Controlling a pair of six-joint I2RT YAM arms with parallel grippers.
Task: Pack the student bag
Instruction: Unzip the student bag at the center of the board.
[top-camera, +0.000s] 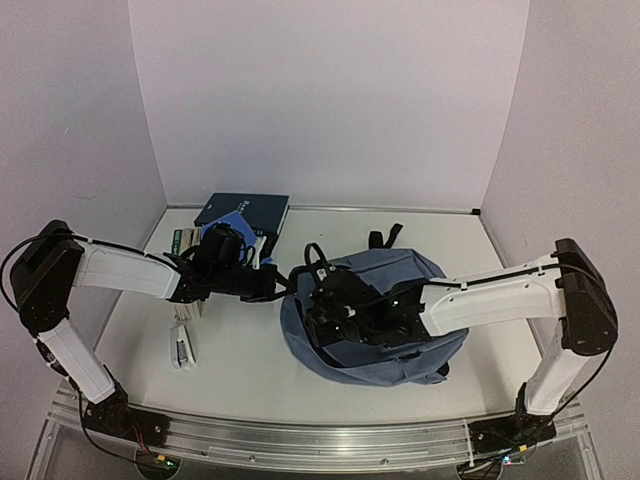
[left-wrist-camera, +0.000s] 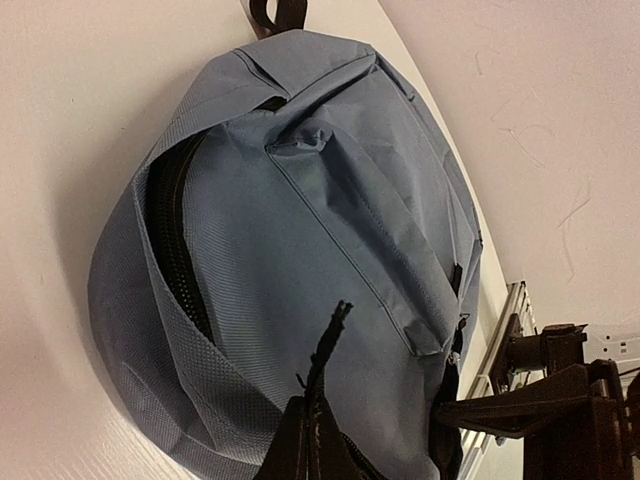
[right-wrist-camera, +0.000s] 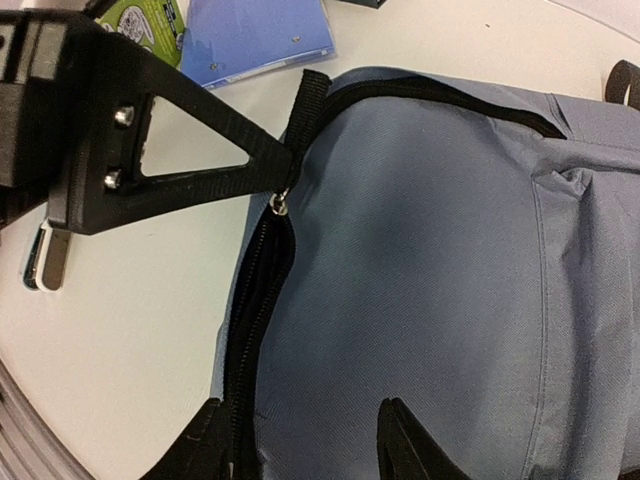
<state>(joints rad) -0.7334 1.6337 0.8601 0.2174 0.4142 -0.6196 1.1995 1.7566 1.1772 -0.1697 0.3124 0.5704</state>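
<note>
Bag: the student bag (top-camera: 400, 275) lay front face up on the table (top-camera: 250, 360), centre-right
Opening: its zipper (left-wrist-camera: 175, 250) was partly undone along the edge; only dark lining showed, with nothing visible inside
Left side: the left arm (top-camera: 120, 270) reached low across from the left, with the left gripper (right-wrist-camera: 285, 165) clamped on the black zipper pull (left-wrist-camera: 330, 335)
Right side: the right arm (top-camera: 490, 295) bent inward over the bag; the right gripper (right-wrist-camera: 300, 405) had its jaws apart, straddling fabric beside the zipper
Outside: a stack of books (top-camera: 245, 215) sat at the far left
</note>
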